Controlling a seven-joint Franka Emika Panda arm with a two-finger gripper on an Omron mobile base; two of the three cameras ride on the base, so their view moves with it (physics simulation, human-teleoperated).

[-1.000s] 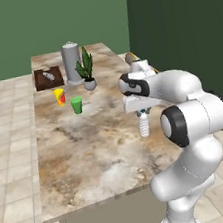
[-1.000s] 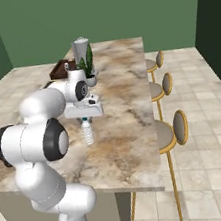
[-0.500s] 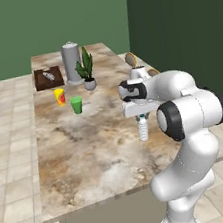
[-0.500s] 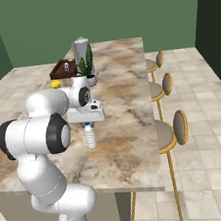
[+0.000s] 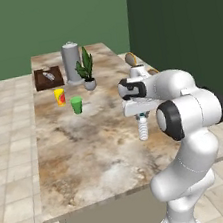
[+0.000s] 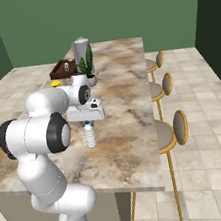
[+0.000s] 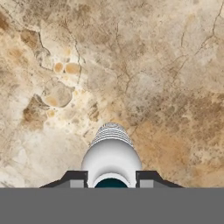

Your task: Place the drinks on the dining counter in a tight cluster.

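My gripper (image 5: 141, 115) is shut on the cap end of a small clear water bottle (image 5: 143, 129), which hangs upright below it over the right half of the marbled dining counter (image 5: 89, 152). From the right base the same bottle (image 6: 90, 136) hangs under the gripper (image 6: 88, 123) above the counter (image 6: 131, 129). In the hand view the ribbed bottle (image 7: 111, 153) points away from the gripper (image 7: 111, 178) toward bare stone (image 7: 153, 65), its blue cap between the fingertips. Whether its base touches the stone I cannot tell.
At the counter's far end stand a green cup (image 5: 76, 105), a yellow-and-red cup (image 5: 59, 96), a potted plant (image 5: 86, 71), a grey canister (image 5: 72, 63) and a brown tray (image 5: 48, 77). Round stools (image 6: 178, 127) line the counter's right side.
The gripper and bottle have hardly moved. The arm's elbow has swung in closer behind the hand.
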